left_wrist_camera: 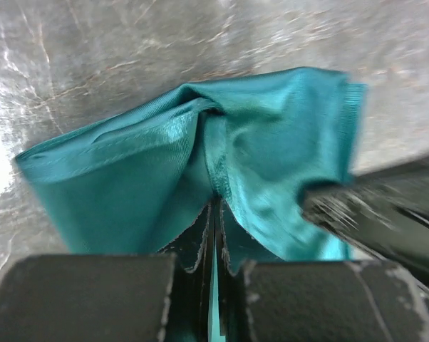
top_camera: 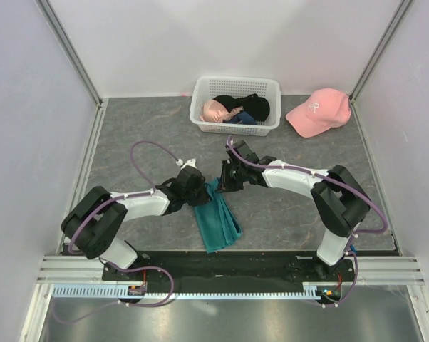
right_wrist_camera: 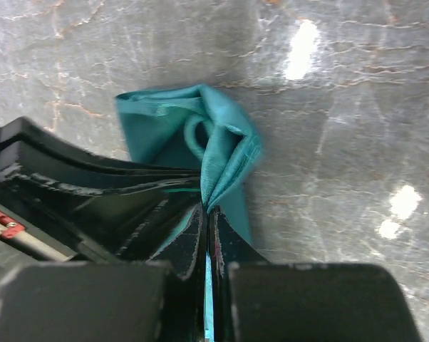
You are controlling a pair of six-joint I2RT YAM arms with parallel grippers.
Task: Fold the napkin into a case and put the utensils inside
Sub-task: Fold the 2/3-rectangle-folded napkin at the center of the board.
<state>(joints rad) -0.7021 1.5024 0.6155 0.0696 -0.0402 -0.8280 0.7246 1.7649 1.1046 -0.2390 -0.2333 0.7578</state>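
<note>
Grey table [top_camera: 129, 128], teal napkin [top_camera: 219, 222], far end hidden by both jaws pinching it

Overhead view bright, evenly lit, sharp; only soft shadows on the worktop [top_camera: 271, 221]. Both wrist views show white glare patches there. Left wrist view: napkin [left_wrist_camera: 271, 142] right edge blurred, foreground soft.
</note>
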